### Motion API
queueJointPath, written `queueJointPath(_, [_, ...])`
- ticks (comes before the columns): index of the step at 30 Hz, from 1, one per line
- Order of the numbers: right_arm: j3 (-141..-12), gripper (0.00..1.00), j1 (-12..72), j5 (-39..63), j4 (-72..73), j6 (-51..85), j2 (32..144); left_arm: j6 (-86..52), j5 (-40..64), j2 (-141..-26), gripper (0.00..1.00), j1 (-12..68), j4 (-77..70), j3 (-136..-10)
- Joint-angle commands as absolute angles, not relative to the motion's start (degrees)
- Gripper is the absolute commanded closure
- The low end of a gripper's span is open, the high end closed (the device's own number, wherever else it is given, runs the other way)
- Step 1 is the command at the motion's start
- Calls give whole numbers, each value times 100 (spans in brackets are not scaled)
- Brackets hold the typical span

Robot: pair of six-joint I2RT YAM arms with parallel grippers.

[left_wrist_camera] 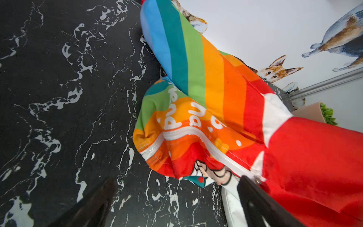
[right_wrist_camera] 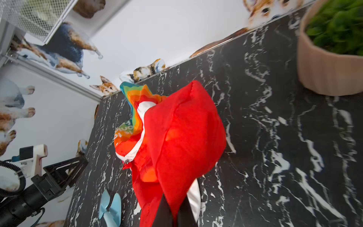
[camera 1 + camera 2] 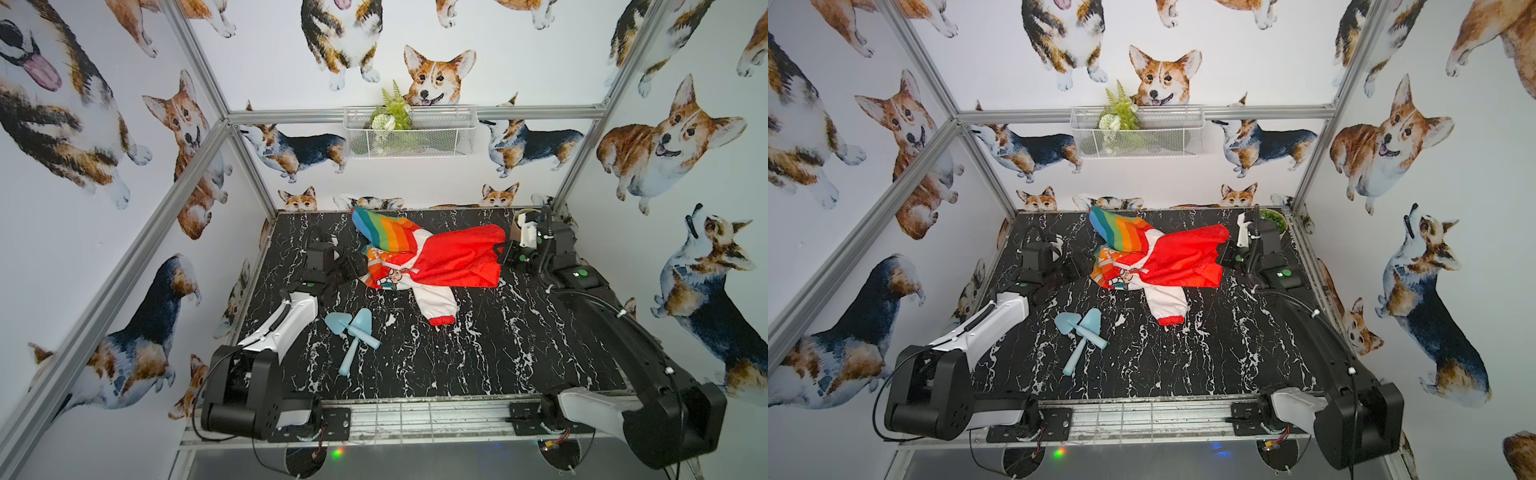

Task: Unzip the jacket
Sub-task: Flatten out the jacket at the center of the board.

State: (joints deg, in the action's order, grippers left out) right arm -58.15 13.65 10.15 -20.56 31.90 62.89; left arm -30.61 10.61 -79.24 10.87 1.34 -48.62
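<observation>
**A:** Where is the jacket, and which step is this?

**B:** The jacket [image 3: 415,257] lies crumpled at the far middle of the black marbled desk [image 3: 457,365], between the two arms. Its red hood [image 3: 461,257] points toward the right arm [image 3: 602,316], and its rainbow half toward the left arm [image 3: 291,307]. The right jaws are clamped on the hood's edge. The left jaws stand wide and empty, just beside the rainbow front. This looks like the set-up for the unzip. One end is anchored, and the white zipper [image 1: 196,133] appears closed.

**A:** What does the next move call for?

**B:** Probably a fine pinch. The left jaws would need to close on the tiny metal pull [image 1: 258,179] by the collar, then draw it toward the hem against the right jaws' hold.

**A:** And the count?

**B:** There is one desk, two arms and one jacket. One wire basket [image 3: 436,137] hangs on the back wall. One potted plant [image 2: 330,68] stands at the far corner. Two pale blue toy scoops [image 3: 353,332] lie crossed, apart from the jacket. There is one zipper and one pull.
</observation>
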Motion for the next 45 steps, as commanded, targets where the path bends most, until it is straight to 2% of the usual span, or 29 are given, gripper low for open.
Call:
queueJointPath(1, [-5385, 100, 965, -26, -2592, 3632, 5410, -2997, 1020, -8270, 0, 1206, 376, -5261])
queueJointPath(5, [-5084, 100, 514, -741, -3267, 3717, 4577, -3015, 1111, -8868, 4, 1300, 448, -5691])
queueJointPath(10, [-4973, 100, 505, -922, -3725, 3420, 4146, -3043, 1306, -9587, 7, 1433, 472, -6285])
queueJointPath(20, [-4672, 100, 614, 772, -3323, 3142, 4740, -3106, 1243, -11895, 8, 2376, 1241, -9052])
queueJointPath(23, [-4610, 100, 950, 754, -3255, 3020, 4983, -3380, 849, -12504, 8, 2461, 1722, -9890])
queueJointPath(27, [-4532, 100, 1312, 725, -3109, 3023, 5171, -3797, 663, -12910, 8, 2444, 1776, -10329])
queueJointPath(34, [-4438, 100, 1347, 885, -2923, 3050, 5255, -4229, 1462, -13530, 12, 2311, 1306, -10870])
queueJointPath(41, [-4412, 100, 1345, 946, -2918, 3093, 5197, -4813, 2060, -14035, 24, 2150, 743, -11098])
queueJointPath(45, [-4379, 100, 1354, 916, -2918, 3101, 5159, -4903, 2182, -14179, 35, 2139, 664, -11239])
